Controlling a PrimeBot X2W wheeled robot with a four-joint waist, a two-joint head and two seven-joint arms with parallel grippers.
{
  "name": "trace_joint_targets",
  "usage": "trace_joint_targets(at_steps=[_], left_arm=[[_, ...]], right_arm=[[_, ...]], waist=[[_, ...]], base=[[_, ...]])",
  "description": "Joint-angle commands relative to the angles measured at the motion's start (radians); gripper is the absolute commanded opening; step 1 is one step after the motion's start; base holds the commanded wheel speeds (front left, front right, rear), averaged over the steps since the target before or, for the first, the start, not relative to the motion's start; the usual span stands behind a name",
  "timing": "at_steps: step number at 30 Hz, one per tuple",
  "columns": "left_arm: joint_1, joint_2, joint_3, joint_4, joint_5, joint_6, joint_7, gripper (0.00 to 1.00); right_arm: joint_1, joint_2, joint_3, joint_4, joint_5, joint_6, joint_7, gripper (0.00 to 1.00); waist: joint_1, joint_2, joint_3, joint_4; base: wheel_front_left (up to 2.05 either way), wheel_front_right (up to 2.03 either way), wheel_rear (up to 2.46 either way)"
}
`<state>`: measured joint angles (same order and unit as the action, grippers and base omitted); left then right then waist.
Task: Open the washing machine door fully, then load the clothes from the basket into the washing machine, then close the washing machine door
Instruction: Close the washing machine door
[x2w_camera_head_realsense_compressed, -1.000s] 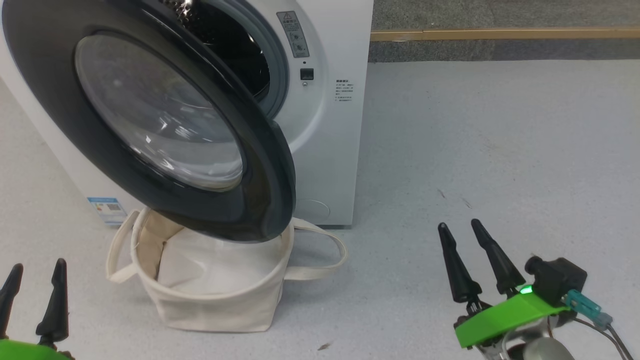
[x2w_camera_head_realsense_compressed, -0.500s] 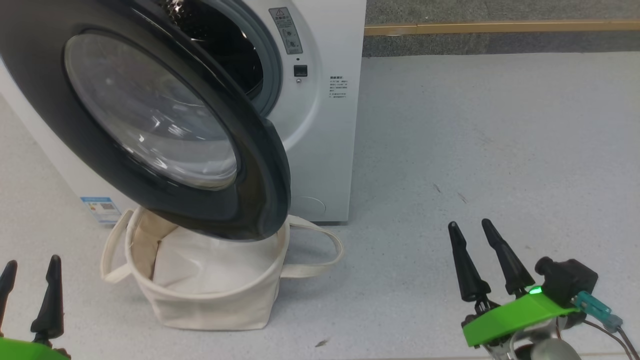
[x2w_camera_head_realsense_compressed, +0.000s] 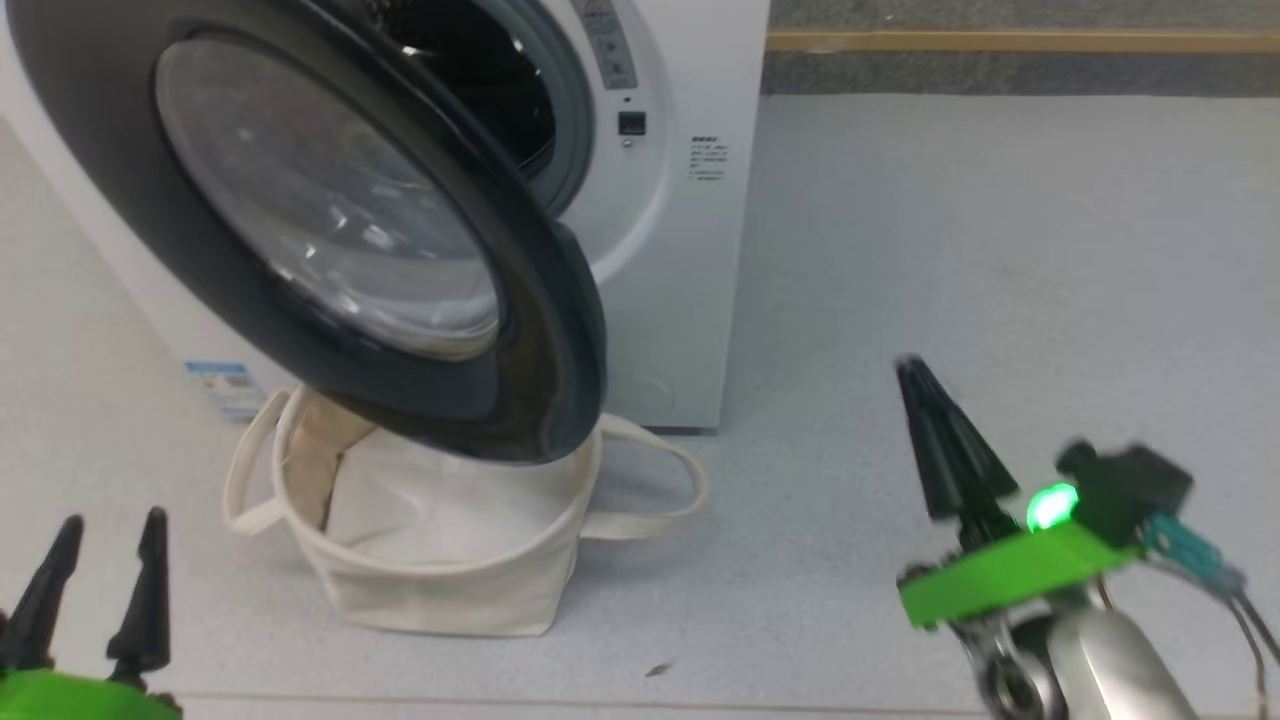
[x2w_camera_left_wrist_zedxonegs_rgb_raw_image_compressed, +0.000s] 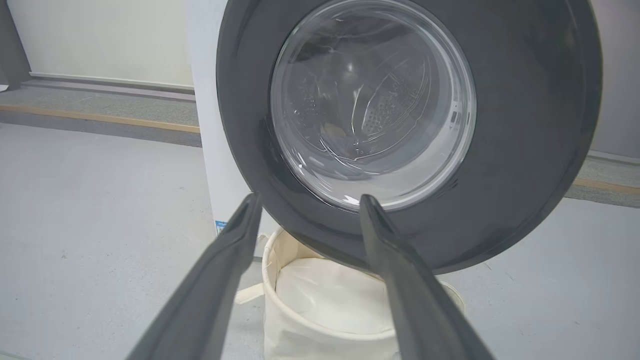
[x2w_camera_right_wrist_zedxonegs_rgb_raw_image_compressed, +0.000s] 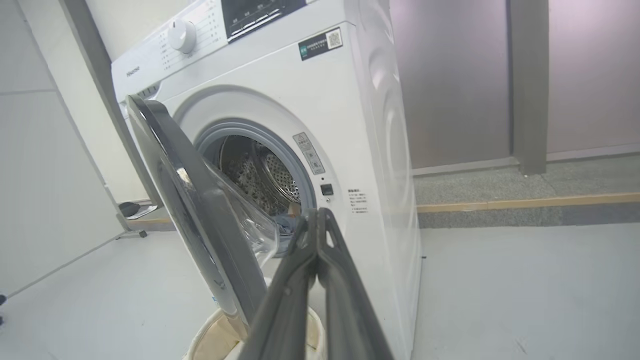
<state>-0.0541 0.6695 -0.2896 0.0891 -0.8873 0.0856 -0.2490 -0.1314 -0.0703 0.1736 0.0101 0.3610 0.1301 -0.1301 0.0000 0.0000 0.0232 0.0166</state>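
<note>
Washing machine (x2w_camera_head_realsense_compressed: 680, 250): stands on a grey floor (x2w_camera_head_realsense_compressed: 1000, 250). All positions below are given from it.

Door (x2w_camera_head_realsense_compressed: 330, 230): hinged at the machine's right and swung out partway, with the mouth uncovered. In the head view its lower rim overhangs the basket (x2w_camera_head_realsense_compressed: 450, 590) – whether they touch cannot be told.

Basket: on the floor directly in front of the machine, below the door. A white pad (x2w_camera_head_realsense_compressed: 450, 510) lies inside it. The left wrist view looks down into the basket (x2w_camera_left_wrist_zedxonegs_rgb_raw_image_compressed: 300, 340) and shows the same pad (x2w_camera_left_wrist_zedxonegs_rgb_raw_image_compressed: 325, 300).

Clothes (x2w_camera_right_wrist_zedxonegs_rgb_raw_image_compressed: 283, 223): the right wrist view looks past the door edge into the steel drum (x2w_camera_right_wrist_zedxonegs_rgb_raw_image_compressed: 260, 170), where a small patch of bluish cloth sits low in the mouth. It is too small to make out any print. The same view shows the control knob (x2w_camera_right_wrist_zedxonegs_rgb_raw_image_compressed: 181, 36) at the machine's top, above what the head view takes in.

Left gripper (x2w_camera_head_realsense_compressed: 112, 520): in front of the machine and out past its right corner, near the blue label (x2w_camera_head_realsense_compressed: 222, 385). The fingers are spread and empty. Its own view frames the door glass (x2w_camera_left_wrist_zedxonegs_rgb_raw_image_compressed: 372, 100) between the fingers (x2w_camera_left_wrist_zedxonegs_rgb_raw_image_compressed: 220, 265).

Right gripper (x2w_camera_head_realsense_compressed: 912, 372): off the machine's left side and well apart from it, above the floor – blurred in the head view. The fingers (x2w_camera_right_wrist_zedxonegs_rgb_raw_image_compressed: 320, 280) are pressed together with nothing between them.
</note>
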Motion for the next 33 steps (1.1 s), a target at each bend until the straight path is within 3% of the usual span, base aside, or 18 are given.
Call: trace_joint_targets(at_steps=[1, 7, 13, 21, 33], left_arm=[[-0.086, 0.028, 0.041, -0.022, 0.014, -0.01, -0.011, 1.0], [-0.147, -0.014, -0.008, 0.0, 0.033, -0.027, -0.006, 1.0], [-0.218, -0.052, -0.065, 0.036, 0.065, -0.043, 0.01, 1.0], [-0.265, -0.091, -0.123, 0.031, 0.093, -0.049, 0.033, 1.0], [-0.283, -0.116, -0.142, 0.032, 0.096, -0.054, 0.03, 1.0]], right_arm=[[-0.099, 0.011, 0.048, -0.051, -0.006, 0.001, 0.014, 0.0], [-0.242, 0.018, 0.149, -0.034, 0.014, 0.001, 0.057, 0.0], [-0.376, 0.02, 0.266, 0.079, 0.113, 0.001, 0.039, 0.0], [-0.426, 0.02, 0.324, 0.307, 0.218, 0.001, -0.009, 0.0], [-0.547, 0.02, 0.378, 0.612, 0.427, 0.001, -0.119, 0.0]], waist=[[0.0, 0.0, 0.013, 0.02], [0.0, 0.0, 0.011, 0.085], [0.0, 0.0, -0.005, 0.175], [0.0, 0.0, -0.01, 0.277], [0.0, 0.0, 0.02, 0.314]], base=[[0.0, 0.0, 0.0], [0.0, 0.0, 0.0], [0.0, 0.0, 0.0], [0.0, 0.0, 0.0], [0.0, 0.0, 0.0]])
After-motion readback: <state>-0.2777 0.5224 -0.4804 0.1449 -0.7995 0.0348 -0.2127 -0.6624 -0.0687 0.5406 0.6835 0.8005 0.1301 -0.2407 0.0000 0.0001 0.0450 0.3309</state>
